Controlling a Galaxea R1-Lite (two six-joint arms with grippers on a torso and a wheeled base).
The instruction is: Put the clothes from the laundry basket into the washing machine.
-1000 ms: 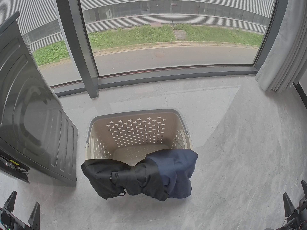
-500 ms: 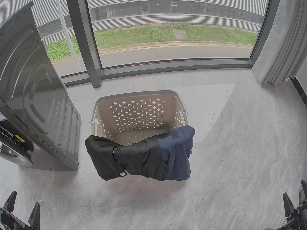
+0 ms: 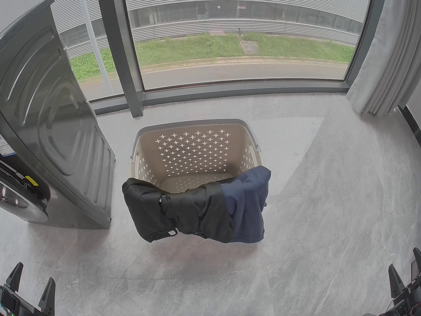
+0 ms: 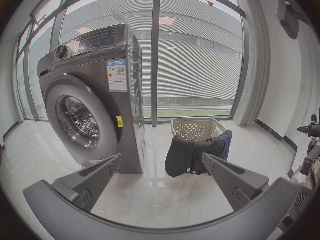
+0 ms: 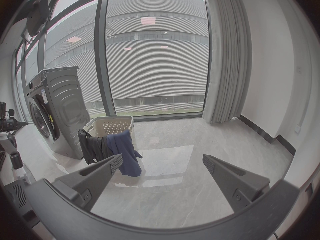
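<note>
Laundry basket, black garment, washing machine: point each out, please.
laundry basket [image 3: 193, 122], head view, far rim.
black garment [image 3: 193, 213], head view, fold hanging over the near rim.
washing machine [image 4: 90, 74], left wrist view, front panel above the porthole.

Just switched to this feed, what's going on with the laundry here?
Nothing is gripped at this moment. The left tool and right tool are both open and empty, low on the near side, well short of the laundry basket. A black garment and a navy garment hang over the basket's near rim, partly outside it. The washing machine stands to the basket's left; its door looks shut.
</note>
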